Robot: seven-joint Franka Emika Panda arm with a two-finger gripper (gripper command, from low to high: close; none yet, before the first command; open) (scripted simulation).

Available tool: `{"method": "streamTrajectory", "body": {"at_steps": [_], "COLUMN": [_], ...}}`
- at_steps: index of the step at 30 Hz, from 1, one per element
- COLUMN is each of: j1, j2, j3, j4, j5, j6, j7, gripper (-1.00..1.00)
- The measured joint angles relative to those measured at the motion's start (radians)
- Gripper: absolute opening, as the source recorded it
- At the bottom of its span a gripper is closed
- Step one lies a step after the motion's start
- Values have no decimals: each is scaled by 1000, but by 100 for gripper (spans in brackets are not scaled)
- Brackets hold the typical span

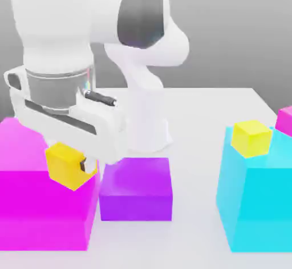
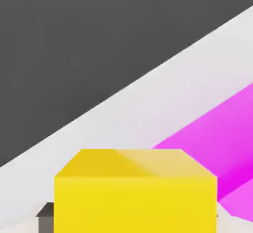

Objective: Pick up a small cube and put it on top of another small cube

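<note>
Yellow, small and plain, the cube [image 1: 71, 166] of the task is clasped between the two fingers of the gripper [image 1: 69, 155], whose jaws are closed on it; in the hand view a dark finger part [image 2: 46, 219] sits against one side of it. In the exterior view it overlaps the upper front edge of the large magenta block [image 1: 45, 205], towards that view's left. It is tilted there, with one corner pointing down, and whether it touches the block cannot be told.

The grasp seems made, so the step in hand is likely the lift and carry. The next move calls for keeping the grip firm, raising the cube enough to pass over the blocks, levelling it and bringing it above the other small cube before lowering. Release should wait until it rests flat and centred; a tilted set-down could knock the lower cube away.

Beside the magenta block lies the lower purple block [image 1: 136, 189], which the carry may have to cross. Well apart, towards the exterior view's right, a second yellow cube [image 1: 251, 138] sits on the tall cyan block [image 1: 268, 205], with another magenta piece [image 1: 285, 121] behind. All stand about the white table [image 1: 197, 205].
</note>
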Motion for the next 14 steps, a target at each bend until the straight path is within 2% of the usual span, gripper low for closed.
{"method": "streamTrajectory", "body": {"at_steps": [2, 4, 7, 10, 11, 14], "j1": [-6, -18, -46, -54, -55, -55], "j2": [-71, -142, -228, -209, -198, -198], "j3": [-26, -34, -21, -15, -14, -14], "j4": [4, -36, -132, -219, -243, -243], "j5": [41, 39, 1, -8, -8, -8], "j6": [-80, -94, -46, 68, 103, 103], "j7": [-62, -51, 22, 37, 38, 38], "gripper": [-100, -100, -100, -100, 100, 100]}}
